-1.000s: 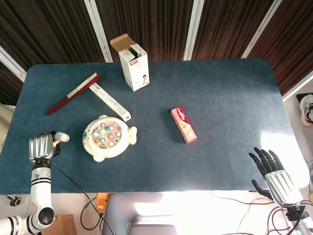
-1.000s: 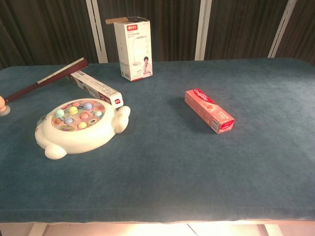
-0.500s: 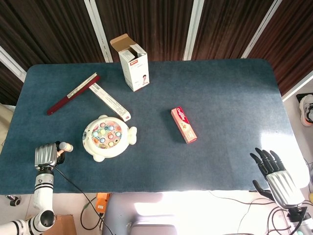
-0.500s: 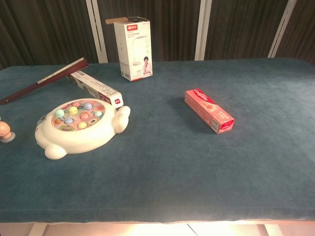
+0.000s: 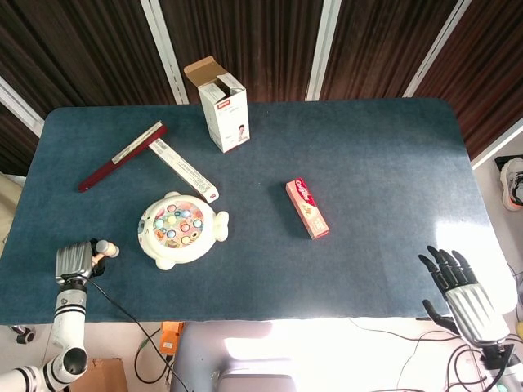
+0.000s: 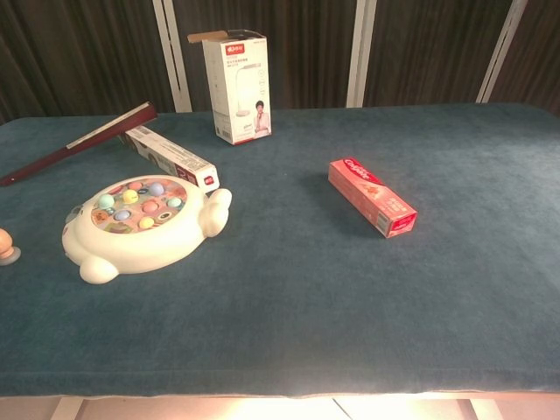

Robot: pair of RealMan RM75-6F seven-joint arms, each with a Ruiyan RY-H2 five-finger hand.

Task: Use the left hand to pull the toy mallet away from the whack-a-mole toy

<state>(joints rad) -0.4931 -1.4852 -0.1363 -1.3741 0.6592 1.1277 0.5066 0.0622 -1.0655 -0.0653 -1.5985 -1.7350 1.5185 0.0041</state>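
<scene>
Dark slatted wall behind, blue felt table [image 5: 384,163] in front, strewn with clutter. Far side: open white carton [image 5: 221,104] standing upright, long flat box [image 5: 183,169] lying at an angle just beyond the toy, dark red closed fan [image 5: 121,157] off to the far left. Mid-table, well apart from the rest: red toothpaste box [image 5: 307,209]. Near left: whack-a-mole toy [image 5: 180,229], round and cream with coloured pegs. Left of that, clearly separated from it, near the table's left edge: toy mallet [image 5: 105,248], gripped by left hand [image 5: 73,261], fingers curled in around the handle, head poking out toward the toy. Probably most of the pull done; only setting down and letting go left, by the look of it. Near right, off the table edge: right hand [image 5: 459,287], fingers straight and spread, holding and touching nothing.
</scene>
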